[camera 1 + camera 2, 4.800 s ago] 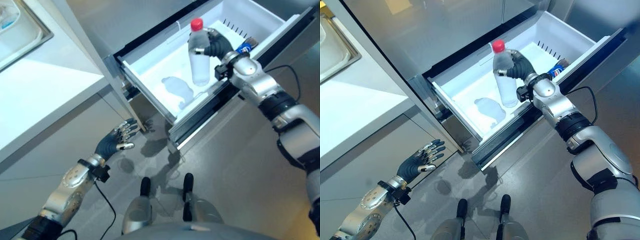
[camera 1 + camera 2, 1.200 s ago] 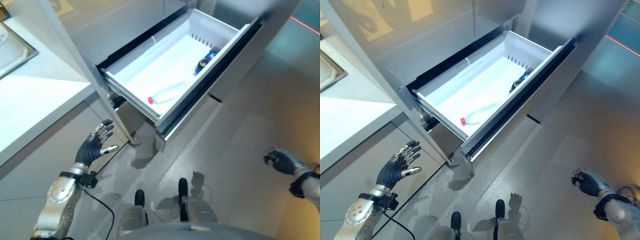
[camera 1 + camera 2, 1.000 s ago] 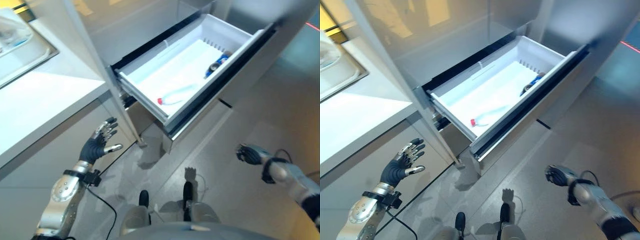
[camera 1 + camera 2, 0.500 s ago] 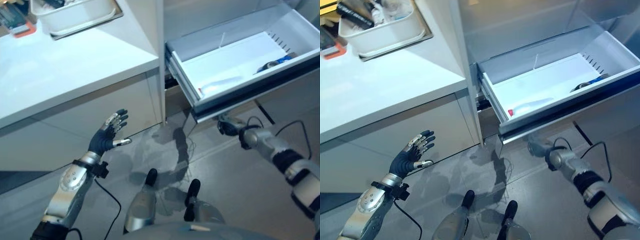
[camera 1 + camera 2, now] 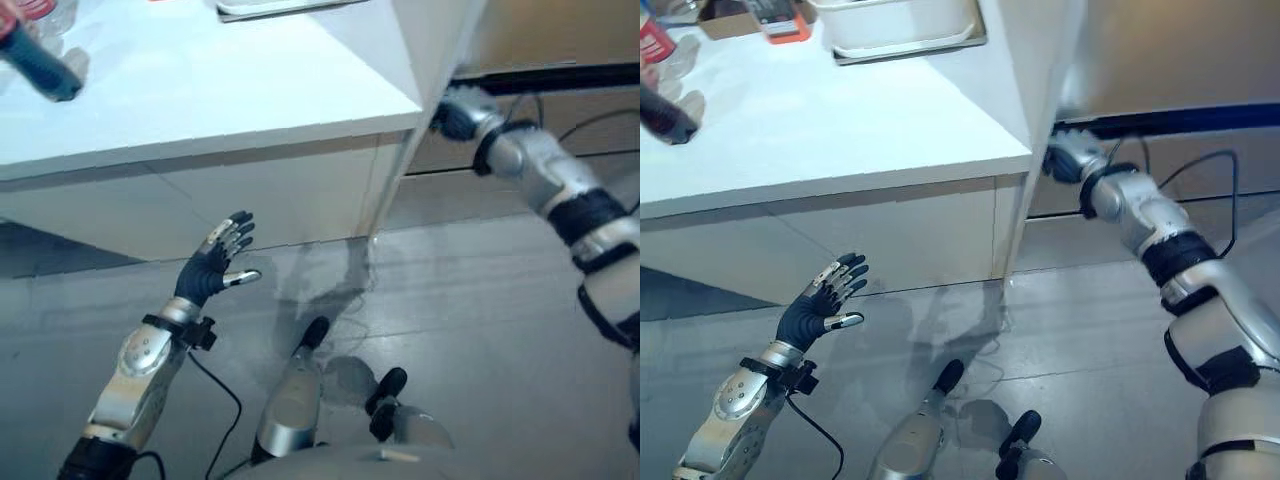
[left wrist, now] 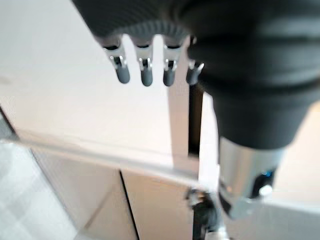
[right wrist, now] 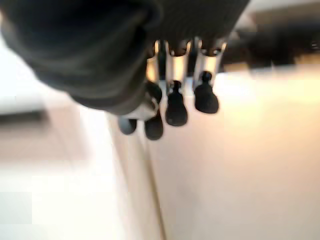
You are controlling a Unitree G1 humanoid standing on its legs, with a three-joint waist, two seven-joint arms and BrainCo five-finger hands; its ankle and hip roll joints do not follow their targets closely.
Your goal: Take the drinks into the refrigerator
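Drinks show at the far left of the scene: a dark bottle (image 5: 45, 68) sits on the white counter (image 5: 840, 120), close to its left end. Whether it stands or lies I cannot tell, as it is blurred. Just beyond it is something with red on it (image 5: 650, 40), which I cannot make out well enough to name. Neither of my hands is near them.

My left hand (image 5: 210, 270) is held up in the air over the grey floor (image 5: 1060, 330), on the near side of the pale cabinet front (image 5: 890, 240) under the counter. Its fingers (image 6: 145, 75) are straight and spread, the thumb out to the side, and it has hold of nothing. It is well apart from the cabinet and from the counter's edge above it.

My right hand (image 5: 1065, 158) reaches out to the far right, just right of the white upright panel (image 5: 1035, 60) that ends the counter. It is right at the left end of a dark horizontal edge (image 5: 1180, 120) that runs off to the right, with a pale front below it. From the head views I cannot tell whether it touches that edge, and I cannot tell whether it is open or closed. I see no bottle in it.

Further back on the counter stands a white tub (image 5: 900, 25), and left of that lies a small orange item (image 5: 785, 25).
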